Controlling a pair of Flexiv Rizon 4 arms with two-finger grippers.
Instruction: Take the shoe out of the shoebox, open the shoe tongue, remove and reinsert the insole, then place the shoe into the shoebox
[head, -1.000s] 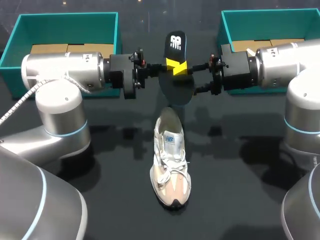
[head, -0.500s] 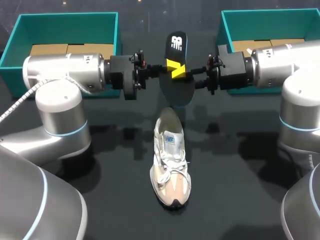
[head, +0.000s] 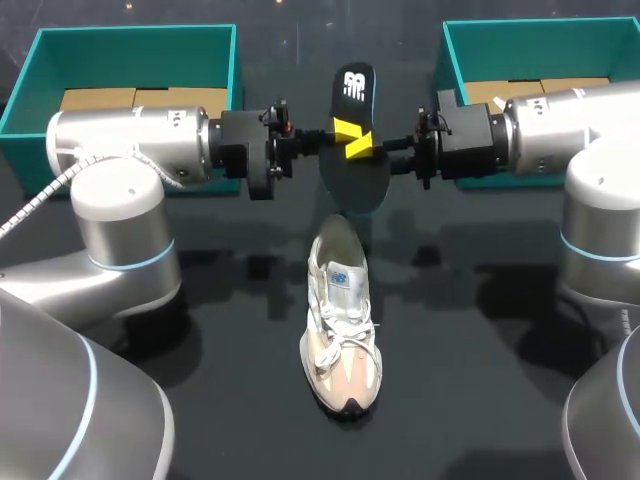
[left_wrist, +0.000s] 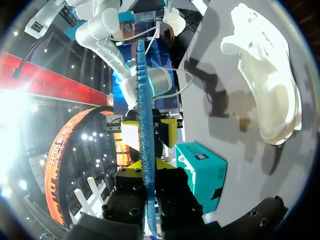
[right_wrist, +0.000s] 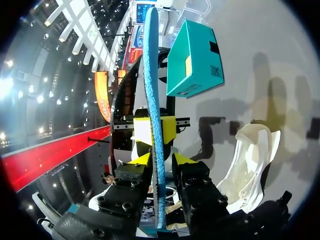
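A black insole (head: 352, 90) with a white logo hangs edge-up above the table's far middle, its blue edge (left_wrist: 142, 100) (right_wrist: 151, 75) running ahead of both wrist cameras. My left gripper (head: 340, 133) (left_wrist: 148, 167) comes from the left and is shut on the insole's middle. My right gripper (head: 364, 146) (right_wrist: 159, 162) meets it from the right, its yellow tips pressed on the insole's two faces. The white and beige shoe (head: 340, 330) (left_wrist: 270, 85) (right_wrist: 250, 160) lies on the black table below, toe toward the near edge, tongue pulled open.
Two teal shoeboxes stand at the back, one at the left (head: 130, 45) and one at the right (head: 540, 35), each with brown cardboard inside. Both forearms stretch across the table's far half in front of the boxes.
My right gripper's fingers have drawn together onto the insole, and the right wrist has barely shifted. The left gripper, insole and shoe have stayed put.
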